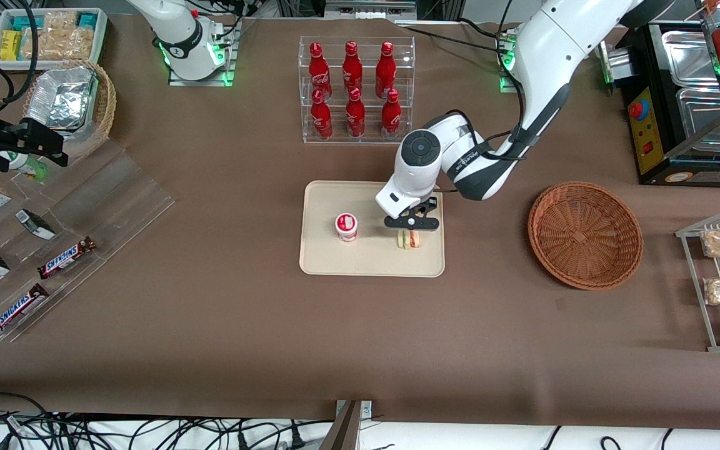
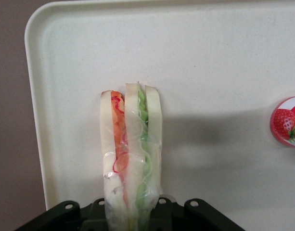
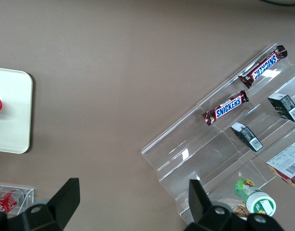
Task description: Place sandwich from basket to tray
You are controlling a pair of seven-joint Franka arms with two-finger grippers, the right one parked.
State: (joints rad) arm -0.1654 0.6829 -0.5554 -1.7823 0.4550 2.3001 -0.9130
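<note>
While the brown table (image 1: 210, 325) stretches wide under everything, the beige tray (image 1: 335, 262) sits near its middle, with the emptied wicker basket (image 1: 585, 235) at about three o'clock from it, toward the working arm's end. At twelve o'clock from the tray stands a clear rack of red bottles (image 1: 352, 87). On the tray a small strawberry-lidded cup (image 1: 346, 226) stands, and at three o'clock from that cup is the sandwich (image 1: 408, 239), standing on edge on the tray surface. The gripper (image 1: 412, 229) hangs right over the sandwich. From the wrist camera, the sandwich (image 2: 132, 159) runs straight up between the two black jaws, its pale bread and its red and green filling showing through the wrap, and the jaws are pinching its lower end from both sides.
</note>
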